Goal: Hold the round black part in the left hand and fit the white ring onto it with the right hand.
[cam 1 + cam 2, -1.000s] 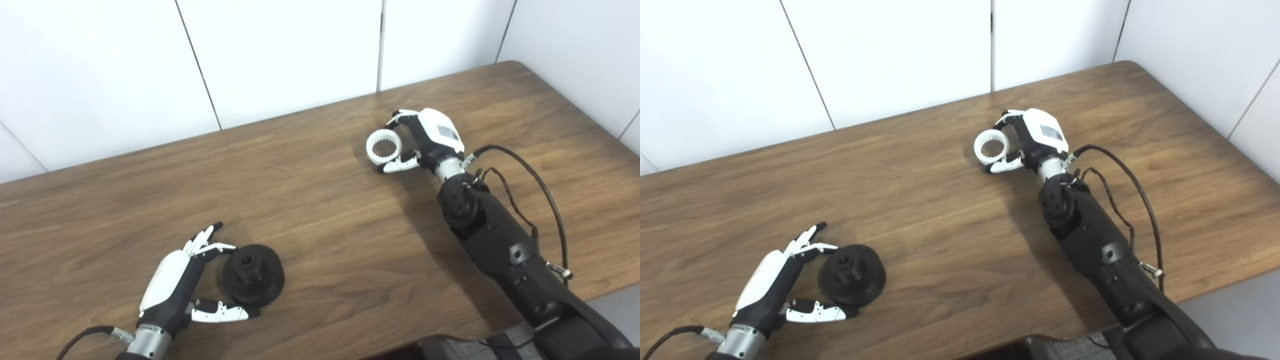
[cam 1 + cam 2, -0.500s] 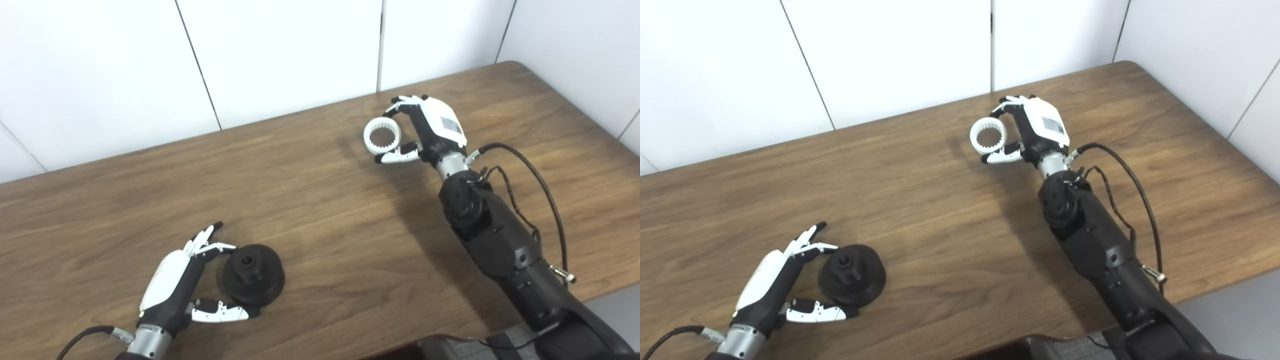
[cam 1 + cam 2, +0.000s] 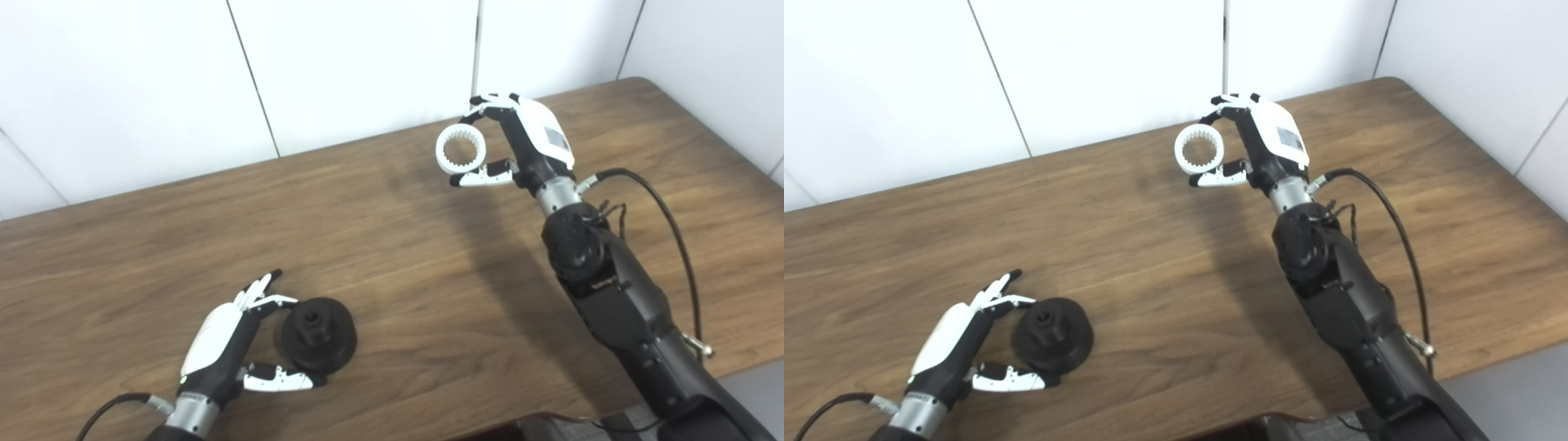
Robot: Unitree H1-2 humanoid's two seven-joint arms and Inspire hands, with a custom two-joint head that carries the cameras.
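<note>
Two hands in view over the wooden table. Right hand is raised at the far side, near the white wall panels. Its fingers curl over the top of the white ring and its thumb presses from below, so the ring is pinched between them. Ring is clear of the table and turned so its toothed inner bore faces the cameras. A soft shadow lies on the wood below and to the left of it. A black cable loops out from the right wrist along the forearm.

Left hand rests low at the near left of the table. Its fingers are spread and its thumb extended, with the round black part in the gap between them. Thumb tip lies at the part's near edge and one fingertip is close to its far-left edge; actual contact cannot be told. The part sits flat on the table, hub upward, not lifted. Ring and black part are well apart.
</note>
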